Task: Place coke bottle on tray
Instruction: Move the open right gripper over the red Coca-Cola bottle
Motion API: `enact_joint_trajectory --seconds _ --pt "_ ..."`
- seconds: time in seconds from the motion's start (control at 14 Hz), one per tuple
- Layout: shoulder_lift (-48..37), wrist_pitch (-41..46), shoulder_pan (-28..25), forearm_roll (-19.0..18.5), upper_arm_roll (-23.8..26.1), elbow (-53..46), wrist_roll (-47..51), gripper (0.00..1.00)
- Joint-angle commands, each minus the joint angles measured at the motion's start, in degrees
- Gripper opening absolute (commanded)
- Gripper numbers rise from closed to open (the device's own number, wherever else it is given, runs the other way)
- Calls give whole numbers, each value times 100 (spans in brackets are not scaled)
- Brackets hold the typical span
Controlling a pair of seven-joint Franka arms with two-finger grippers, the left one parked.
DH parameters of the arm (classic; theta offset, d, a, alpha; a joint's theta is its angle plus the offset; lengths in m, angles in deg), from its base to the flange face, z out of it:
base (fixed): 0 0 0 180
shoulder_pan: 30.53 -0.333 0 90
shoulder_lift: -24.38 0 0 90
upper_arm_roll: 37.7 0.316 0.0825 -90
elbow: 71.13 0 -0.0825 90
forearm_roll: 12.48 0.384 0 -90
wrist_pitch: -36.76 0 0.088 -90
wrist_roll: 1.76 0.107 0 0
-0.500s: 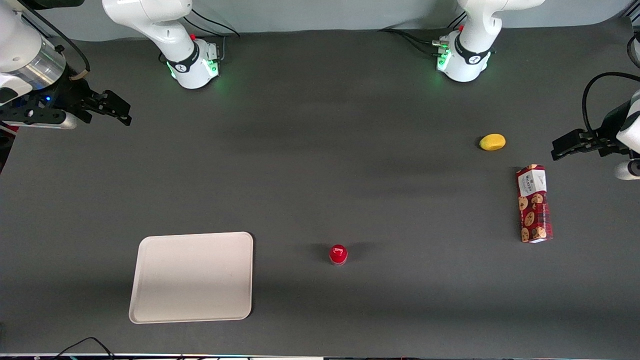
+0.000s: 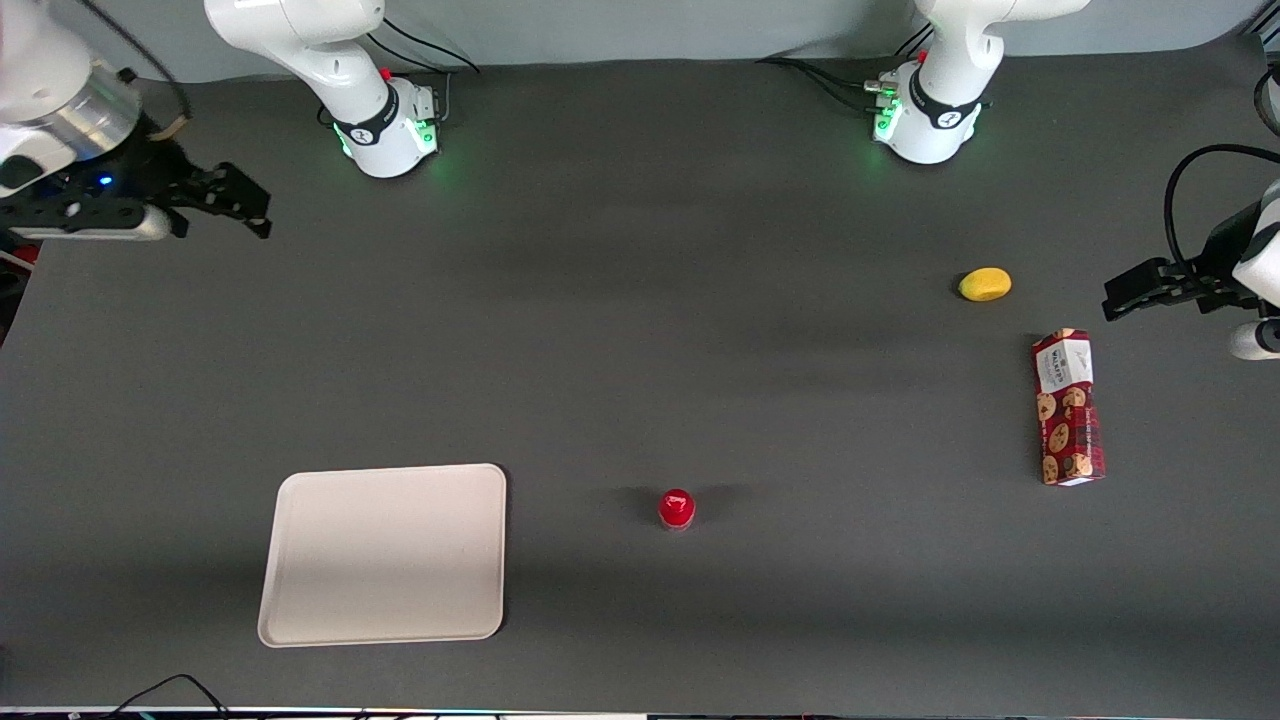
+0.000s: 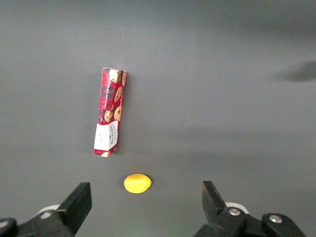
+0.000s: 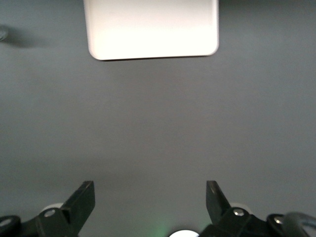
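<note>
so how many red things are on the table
2. The bottle stands beside the tray, near the front camera. The cookie box lies toward the parked arm's end, by the lemon. The tool hovers open, far from both.

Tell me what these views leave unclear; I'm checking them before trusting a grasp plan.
- Small red coke bottle: the front view shows mainly its cap from above; lettering and base are not readable.
- Flat cream-white tray: cut off by the frame edge in the right wrist view.
- Open black two-finger gripper: no bottle beneath it in that view.
- Red cookie box: print too small.
</note>
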Motion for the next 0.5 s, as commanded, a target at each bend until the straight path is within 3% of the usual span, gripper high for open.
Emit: enact_joint_trajectory --seconds 0.0,0.21,0.43 --pt "966 143 -36 114 884 -1271 739 100" --pt "2530 152 -71 79 1562 -2872 1602 100" --pt "3814 -49 -422 35 1598 -4112 1894 100"
